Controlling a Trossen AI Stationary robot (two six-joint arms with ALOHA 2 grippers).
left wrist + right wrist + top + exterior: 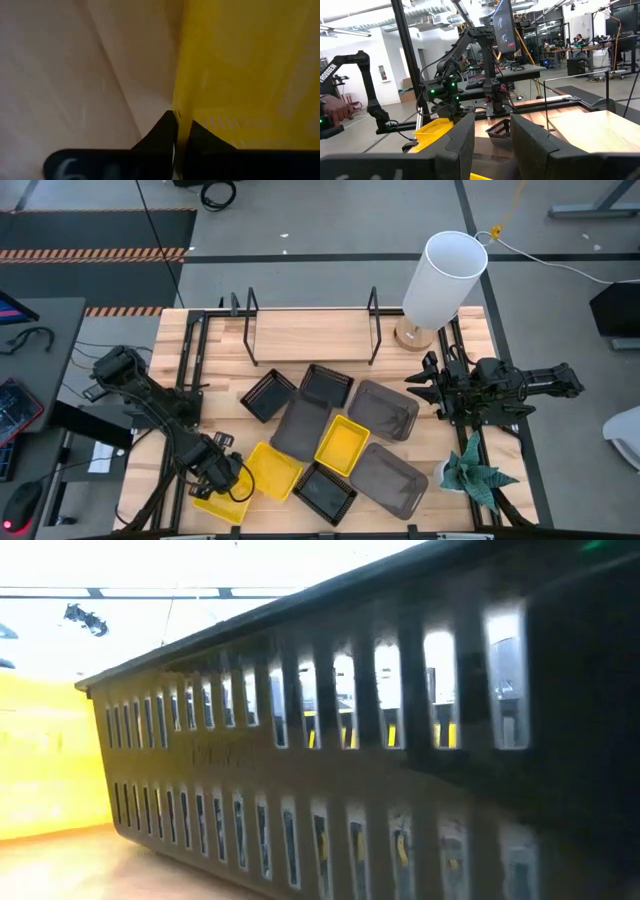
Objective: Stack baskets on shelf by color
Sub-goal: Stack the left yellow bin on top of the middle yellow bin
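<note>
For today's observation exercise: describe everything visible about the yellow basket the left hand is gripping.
The yellow basket is a shallow, bright plastic tray with slotted walls. It sits at the table's front-left corner, beside another yellow basket. The left hand is shut on its thin wall, one finger on each side.

Seen from above, the shelf (310,335) stands empty at the far edge of the worktop (170,395), with a white lamp (443,278) just beside its right end. Black, grey and yellow baskets lie scattered in the middle. The left gripper (222,477) sits low over a yellow basket (222,502) at the near left corner. The right gripper (420,388) hovers beside a grey basket (385,410), fingers apart. A green plant (478,475) stands near the right edge.
</note>
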